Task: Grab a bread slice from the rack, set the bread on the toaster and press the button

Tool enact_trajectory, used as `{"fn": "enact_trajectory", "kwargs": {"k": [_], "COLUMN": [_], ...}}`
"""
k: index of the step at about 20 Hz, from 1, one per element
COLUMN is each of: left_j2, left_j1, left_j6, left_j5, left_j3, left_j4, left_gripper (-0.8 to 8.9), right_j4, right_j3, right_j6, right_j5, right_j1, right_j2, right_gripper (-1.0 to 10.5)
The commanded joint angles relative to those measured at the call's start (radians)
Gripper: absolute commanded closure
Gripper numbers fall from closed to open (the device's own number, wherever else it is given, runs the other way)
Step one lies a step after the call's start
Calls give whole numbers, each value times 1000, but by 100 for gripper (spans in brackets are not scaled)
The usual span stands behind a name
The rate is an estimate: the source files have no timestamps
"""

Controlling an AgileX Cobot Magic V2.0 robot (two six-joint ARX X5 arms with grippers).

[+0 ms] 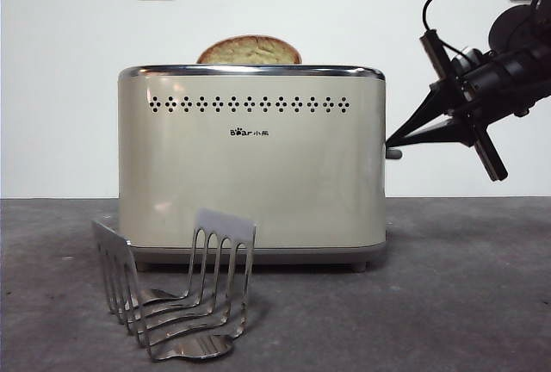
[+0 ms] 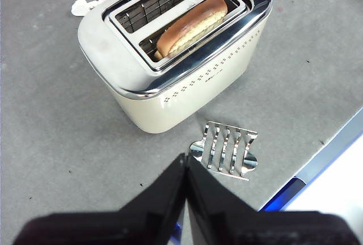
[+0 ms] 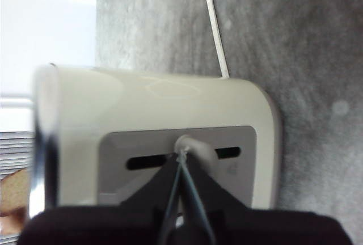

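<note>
On the toaster's end panel: the right gripper [image 3: 181, 160], jaws pressed together and empty, has its tip on the lever knob [image 3: 195, 150].
Toaster [image 1: 251, 161]: holds the slice of bread [image 1: 250, 50] in one slot, top still above the rim.
Rack [image 1: 176, 299]: in front of the toaster, without bread.
Left gripper [image 2: 186, 168]: clenched on nothing, waits above the rack.
Done: picking, placing.
Left: pressing the knob down, by my judgement.
</note>
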Motion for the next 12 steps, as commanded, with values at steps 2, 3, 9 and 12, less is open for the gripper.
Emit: {"fn": "enact_trajectory", "kwargs": {"k": [2, 3, 9, 12], "left_j2": [-5, -5, -8, -8], "left_j1": [3, 3, 3, 3], "left_j6": [-13, -13, -13, -13], "left_j5": [0, 0, 0, 0], "left_j3": [-4, -4, -4, -4], "left_j4": [3, 3, 3, 3], "left_gripper": [817, 818, 817, 818], "right_j4": [-37, -39, -68, -97], "right_j3": [-6, -6, -6, -6], "right_j6": [-36, -34, -34, -47], "right_j5": [50, 59, 101, 136], "right_j1": [12, 12, 12, 12], "right_j2": [30, 35, 86, 108], "right_gripper": [954, 955, 954, 954]}}
